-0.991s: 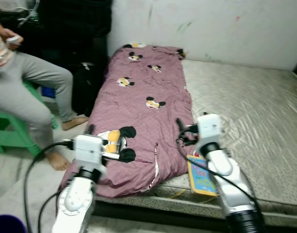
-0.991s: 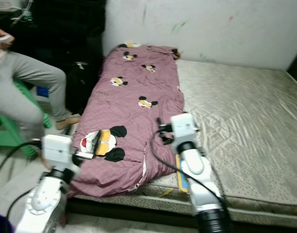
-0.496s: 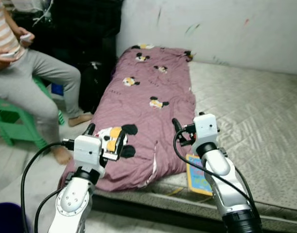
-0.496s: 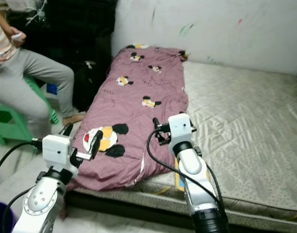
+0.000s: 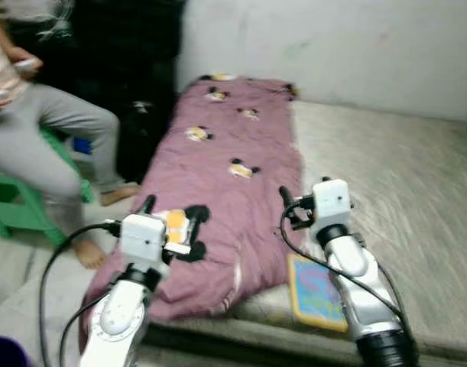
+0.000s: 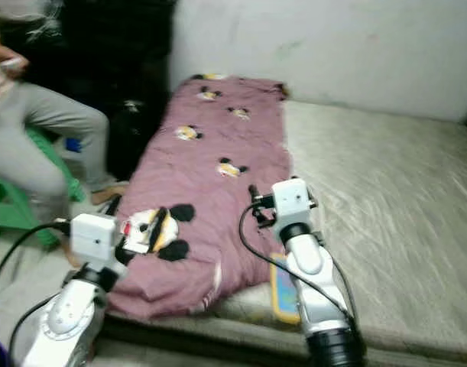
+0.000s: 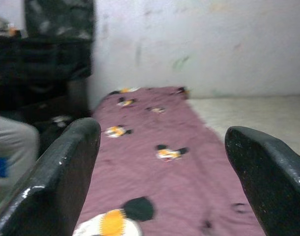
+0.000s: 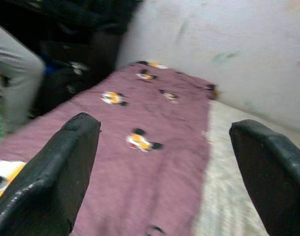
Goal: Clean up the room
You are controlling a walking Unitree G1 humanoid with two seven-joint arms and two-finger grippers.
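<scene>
- Blanket point(image 5: 225, 164): a mauve cover printed with cartoon mice, spread lengthwise along the left edge of the mattress point(image 5: 401, 176) from the wall end to the near edge, where its near left corner droops over the side. It is judged the thing to be tidied.
- Booklet point(image 5: 317, 290): a flat, brightly coloured item lying at the near edge of the mattress, just beside the blanket's right border; the blur leaves its exact kind uncertain.
- Left tool point(image 5: 170, 222): held above the blanket's near left corner, its two fingers point(image 7: 61, 177) spread wide and holding nothing.
- Right tool point(image 5: 285, 205): held over the blanket's right border near the mattress's near edge, fingers point(image 8: 56, 172) likewise spread apart and empty.
- Step in hand (judgement): approach to a two-handed grasp of the blanket's near end. It would go best with each tool lowered onto a corner or a raised fold, both closed together, and the cloth lifted evenly so that it does not drag the booklet off the edge.
- Containers: none can be made out on the bed; a dark blue-purple bucket stands on the floor to the left of its near end.
- Surroundings: a person point(image 5: 42, 145) sits on a green stool point(image 5: 11, 206) off the bed's left side, near enough to call for care when swinging the cloth.
</scene>
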